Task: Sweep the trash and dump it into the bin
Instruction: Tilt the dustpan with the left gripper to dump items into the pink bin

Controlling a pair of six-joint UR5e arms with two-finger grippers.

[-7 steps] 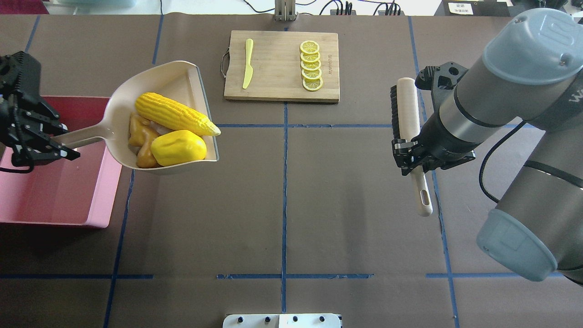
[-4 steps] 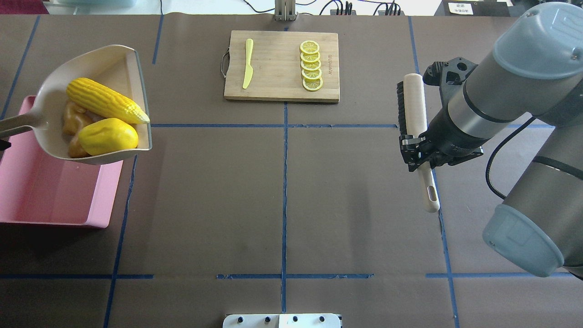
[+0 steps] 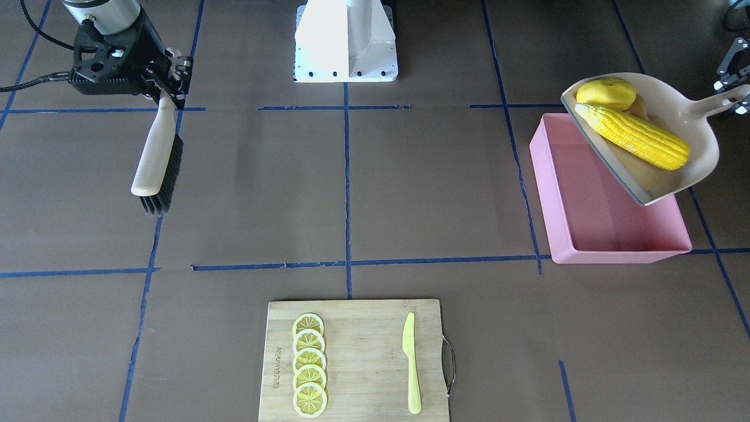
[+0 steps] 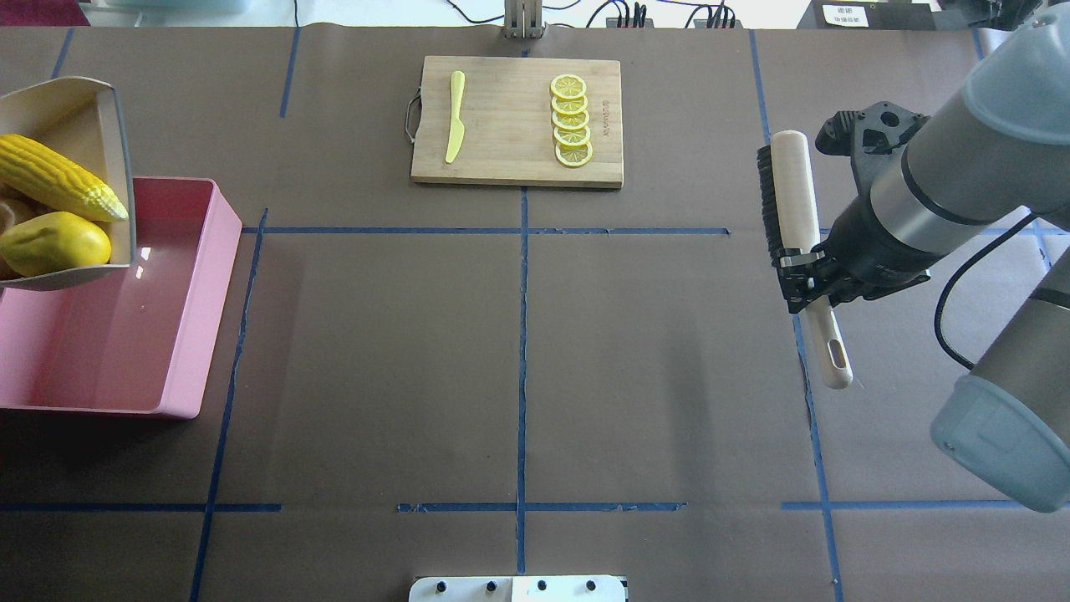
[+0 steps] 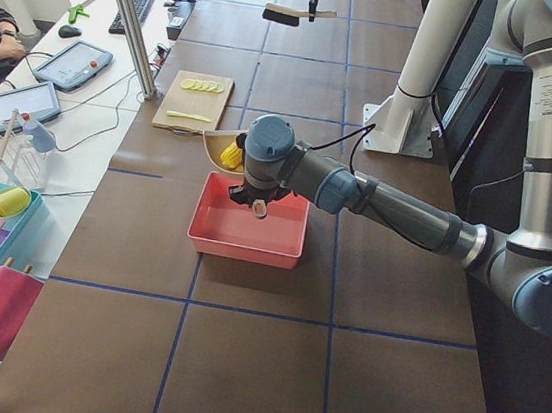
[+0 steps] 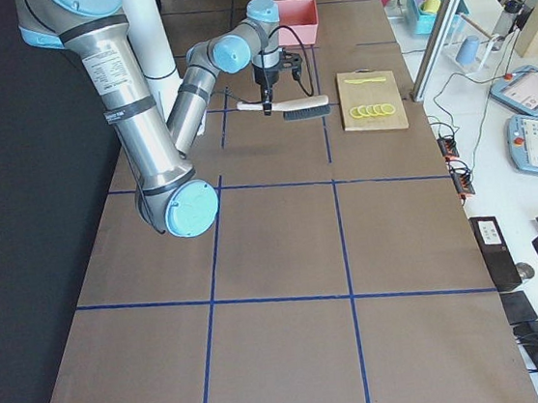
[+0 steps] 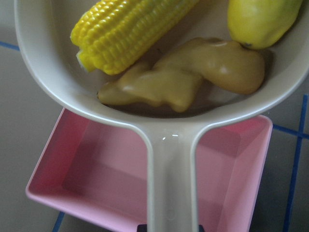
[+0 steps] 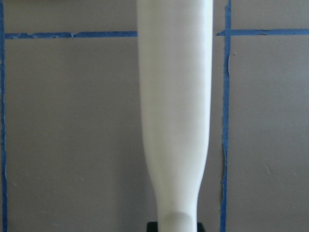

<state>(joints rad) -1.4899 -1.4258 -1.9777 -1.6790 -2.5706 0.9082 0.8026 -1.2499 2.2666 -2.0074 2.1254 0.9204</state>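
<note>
The dustpan [image 3: 706,152] is clamped by its handle in the left gripper [image 3: 737,94] and is held tilted above the bin [image 3: 592,199] at the table's left edge, the left arm stretched out high. The corn cob [image 3: 633,136], yellow oval lump [image 3: 605,92] and ginger root [image 7: 183,79] are cradled in the pan (none in the bin). Near the right edge, the brush [image 4: 790,188] is pinched by its handle in the right gripper [image 4: 807,280], wrist pointed down.
</note>
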